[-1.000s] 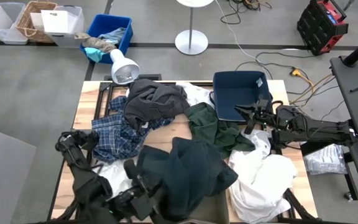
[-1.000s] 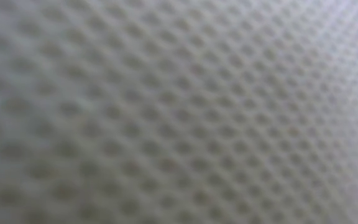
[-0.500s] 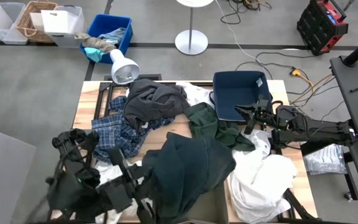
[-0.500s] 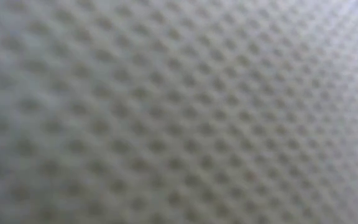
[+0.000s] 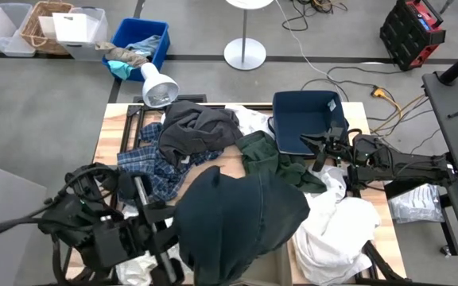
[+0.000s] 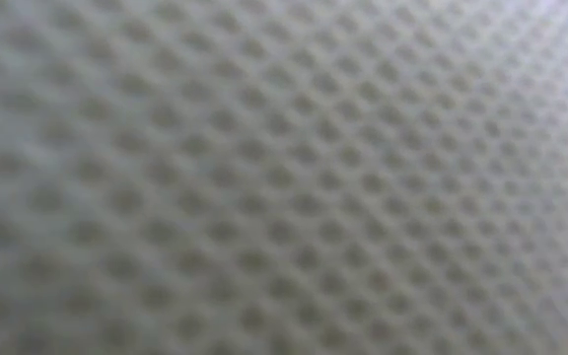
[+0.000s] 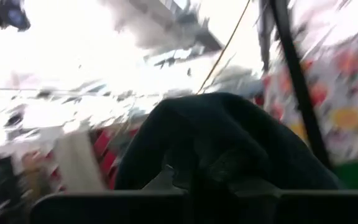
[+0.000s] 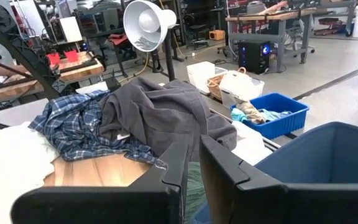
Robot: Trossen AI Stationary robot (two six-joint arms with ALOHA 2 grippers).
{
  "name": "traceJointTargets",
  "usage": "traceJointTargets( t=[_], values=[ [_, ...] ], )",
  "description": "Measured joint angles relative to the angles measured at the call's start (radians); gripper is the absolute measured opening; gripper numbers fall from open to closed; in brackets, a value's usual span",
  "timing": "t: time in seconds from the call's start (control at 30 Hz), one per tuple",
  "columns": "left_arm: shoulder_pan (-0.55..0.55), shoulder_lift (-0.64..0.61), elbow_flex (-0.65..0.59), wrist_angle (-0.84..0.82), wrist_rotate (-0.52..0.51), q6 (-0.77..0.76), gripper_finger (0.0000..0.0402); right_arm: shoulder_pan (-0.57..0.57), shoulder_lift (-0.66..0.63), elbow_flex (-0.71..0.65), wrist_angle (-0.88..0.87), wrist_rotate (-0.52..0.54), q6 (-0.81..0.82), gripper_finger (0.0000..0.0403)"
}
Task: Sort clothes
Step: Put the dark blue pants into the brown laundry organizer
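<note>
Dark garment point(image 5: 241, 218), at the table's near middle, bunched and raised so it comes clear of the pile; left gripper point(image 7: 191, 202) clamped on its fabric. White clothes point(image 5: 336, 230) lie beside it, green garment point(image 5: 270, 163), grey garment point(image 5: 197, 127) and plaid shirt point(image 5: 145, 171) beyond. Right gripper point(image 5: 318, 147) waits beside the navy bin point(image 5: 302, 119), fingers slightly apart, empty.

Left hand point(image 5: 165, 246) high at front, right hand point(image 5: 318, 147) open, level
</note>
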Motion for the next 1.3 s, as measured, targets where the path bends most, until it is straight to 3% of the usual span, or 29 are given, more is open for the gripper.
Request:
traceJointTargets(
  t=[0.13,0.57,0.87,1.03,1.3],
  values=[
    [0.02,0.008,0.0,0.013,0.08,-0.055,0.0,0.0,0.0,0.0,0.0,0.0,0.001,0.0034],
    [0.118,0.094,-0.001,0.015,0.065,-0.192,0.0,0.0,0.0,-0.001,-0.012,0.0,0.019,0.0034],
    [0.095,0.136,-0.021,-0.159,-0.304,-0.222,0.0,0.0,0.0,-0.001,-0.025,0.0,0.019,0.0034],
    [0.052,0.143,-0.02,-0.193,-0.569,-0.128,0.0,0.0,0.0,-0.001,-0.026,0.0,0.019,0.0034],
    [-0.032,0.143,-0.025,-0.359,-0.574,-0.094,0.0,0.0,0.0,-0.001,-0.026,0.0,0.02,0.0034]
  ],
)
